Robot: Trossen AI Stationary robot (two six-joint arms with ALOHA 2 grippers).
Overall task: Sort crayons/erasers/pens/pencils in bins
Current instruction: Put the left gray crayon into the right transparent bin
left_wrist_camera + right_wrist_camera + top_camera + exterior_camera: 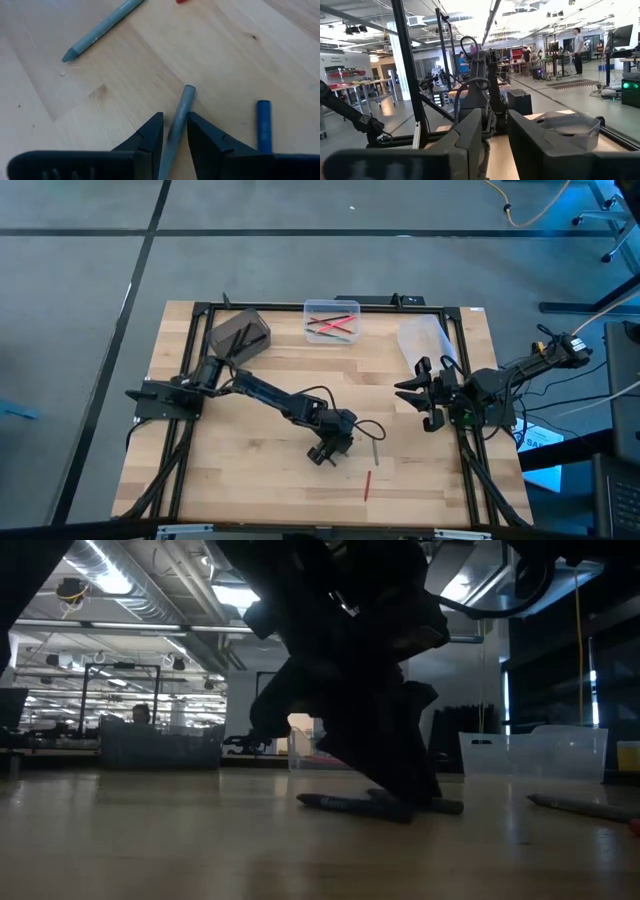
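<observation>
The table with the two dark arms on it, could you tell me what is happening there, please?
The left gripper is down on the wooden table, its fingers either side of a grey crayon-like stick; whether they grip it yet is unclear. Another grey stick and a blue one lie nearby. The clear plastic bin holds a few sticks. The right gripper waits, open, above the table's right side.

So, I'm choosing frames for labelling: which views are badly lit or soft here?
Low view: the left arm is a backlit silhouette against bright ceiling lights, the near tabletop soft. Left wrist view: evenly lit, grey crayon between the fingers sharp. High view: even light. Right wrist view: bright ceiling glare, near fingers blurred.
</observation>
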